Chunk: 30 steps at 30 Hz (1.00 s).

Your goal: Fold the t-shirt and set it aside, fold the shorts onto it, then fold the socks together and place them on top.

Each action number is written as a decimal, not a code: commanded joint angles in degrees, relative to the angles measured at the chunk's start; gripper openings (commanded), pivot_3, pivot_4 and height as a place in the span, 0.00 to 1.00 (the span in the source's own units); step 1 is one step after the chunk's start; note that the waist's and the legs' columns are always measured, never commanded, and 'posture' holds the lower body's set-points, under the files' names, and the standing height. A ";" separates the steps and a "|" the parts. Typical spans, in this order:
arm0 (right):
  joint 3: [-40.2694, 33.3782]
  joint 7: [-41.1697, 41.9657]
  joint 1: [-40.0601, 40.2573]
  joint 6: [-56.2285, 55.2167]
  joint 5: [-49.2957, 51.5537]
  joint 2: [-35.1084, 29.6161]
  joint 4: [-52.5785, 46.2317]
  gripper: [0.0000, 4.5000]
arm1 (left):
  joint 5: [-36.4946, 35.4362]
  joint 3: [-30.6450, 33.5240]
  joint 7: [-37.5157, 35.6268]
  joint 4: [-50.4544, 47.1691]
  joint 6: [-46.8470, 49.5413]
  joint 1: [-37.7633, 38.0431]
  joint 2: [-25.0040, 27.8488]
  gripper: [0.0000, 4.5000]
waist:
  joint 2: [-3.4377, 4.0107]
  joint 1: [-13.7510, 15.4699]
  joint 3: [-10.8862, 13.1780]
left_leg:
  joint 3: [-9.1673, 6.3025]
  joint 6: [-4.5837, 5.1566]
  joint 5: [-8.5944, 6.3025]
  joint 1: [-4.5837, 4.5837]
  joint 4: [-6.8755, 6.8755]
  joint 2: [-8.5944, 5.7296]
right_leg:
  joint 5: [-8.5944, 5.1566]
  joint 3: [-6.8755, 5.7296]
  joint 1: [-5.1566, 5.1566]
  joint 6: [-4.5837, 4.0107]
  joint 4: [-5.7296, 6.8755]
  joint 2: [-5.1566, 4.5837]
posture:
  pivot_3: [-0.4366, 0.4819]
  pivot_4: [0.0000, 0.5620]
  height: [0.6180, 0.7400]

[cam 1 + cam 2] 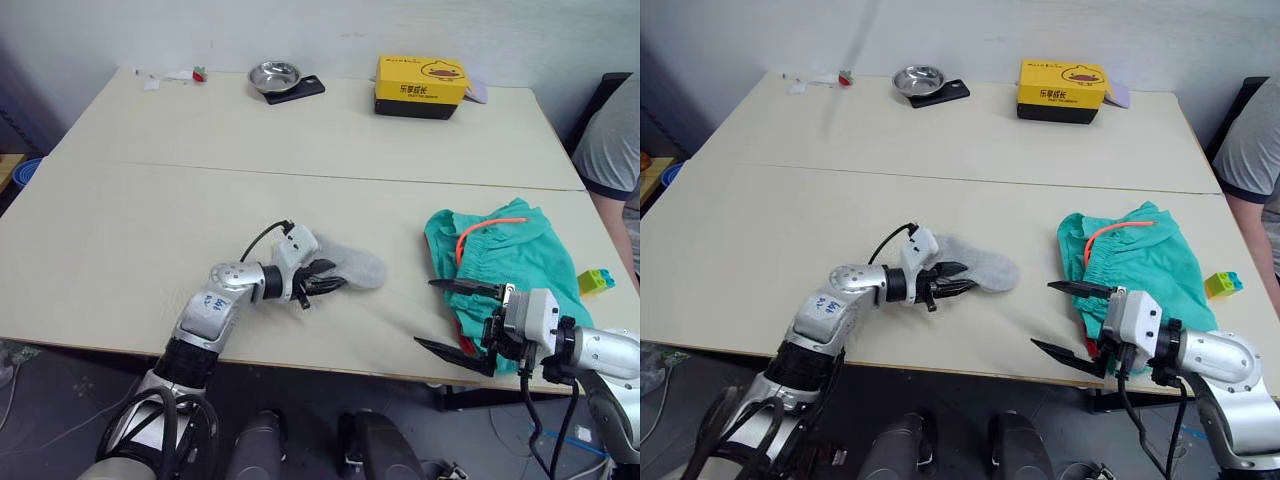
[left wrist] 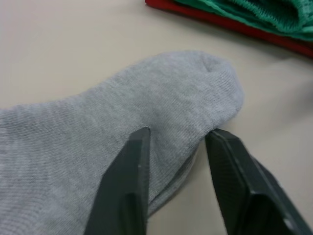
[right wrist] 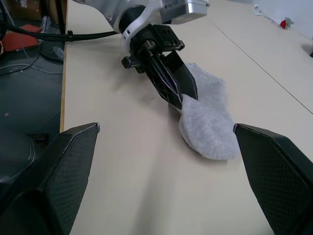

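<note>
The light grey socks (image 1: 352, 266) lie stacked flat on the table's front middle. My left gripper (image 1: 325, 283) is partly open at the socks, its black fingers (image 2: 129, 181) apart at their near edge. The teal-green shorts (image 1: 500, 250) with an orange drawstring lie folded at the front right. They rest on the red t-shirt (image 2: 205, 13), of which a thin red edge shows beneath them. My right gripper (image 1: 425, 313) hovers open by the table's front edge, just left of the shorts, with nothing between its fingers and pointing toward the socks (image 3: 208, 122).
At the back of the table (image 1: 150, 200) stand a yellow box (image 1: 421, 80) and a steel bowl (image 1: 275, 75) on a black slab. Coloured toy bricks (image 1: 596, 280) lie right of the shorts. A person's arm in a grey sleeve (image 1: 612, 140) is at the right edge.
</note>
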 commanded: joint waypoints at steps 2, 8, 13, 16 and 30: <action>1.61 -4.88 -2.15 6.96 3.14 1.09 -4.47 1.00 | -10.10 8.38 -10.45 -5.38 0.69 0.36 6.39 0.79 | 0.01 -0.12 0.00 | -0.03 -0.22 0.12 0.01 -0.03 0.04 | 0.00 -0.01 -0.01 -0.01 0.01 0.02 | 0.48 0.27 1.00; 8.77 -11.03 -6.97 12.08 -2.36 2.88 -5.27 1.00 | -6.26 11.83 -15.71 10.21 -8.66 -4.61 14.81 0.79 | 0.02 0.18 0.00 | -0.04 -0.05 0.04 0.02 -0.05 0.01 | 0.00 -0.02 -0.01 -0.05 -0.02 0.01 | 0.48 0.27 1.00; 19.40 -15.93 -13.70 2.72 -19.83 5.97 1.20 1.00 | 2.54 9.27 -17.92 28.98 -27.98 -10.60 15.42 0.79 | 0.00 0.33 0.01 | 0.01 0.11 -0.01 -0.11 -0.04 -0.09 | 0.00 -0.08 -0.09 -0.04 -0.11 -0.11 | 0.48 0.27 1.00; 23.26 -18.34 -16.58 -0.87 -26.64 7.71 5.46 1.00 | 5.71 7.07 -21.43 36.68 -35.51 -13.39 14.79 0.79 | -0.02 0.24 0.01 | 0.16 0.14 -0.12 -0.15 -0.03 -0.10 | -0.02 -0.10 -0.13 -0.01 -0.15 -0.18 | 0.48 0.27 1.00; 26.12 -20.29 -20.27 -1.21 -34.76 10.06 12.83 0.72 | 10.67 4.93 -26.17 53.36 -35.78 -21.62 9.58 0.79 | -0.13 -0.64 0.07 | 0.44 -0.10 -0.06 -0.09 0.20 -0.09 | -0.12 0.08 -0.16 0.18 0.05 -0.17 | 0.48 0.27 1.00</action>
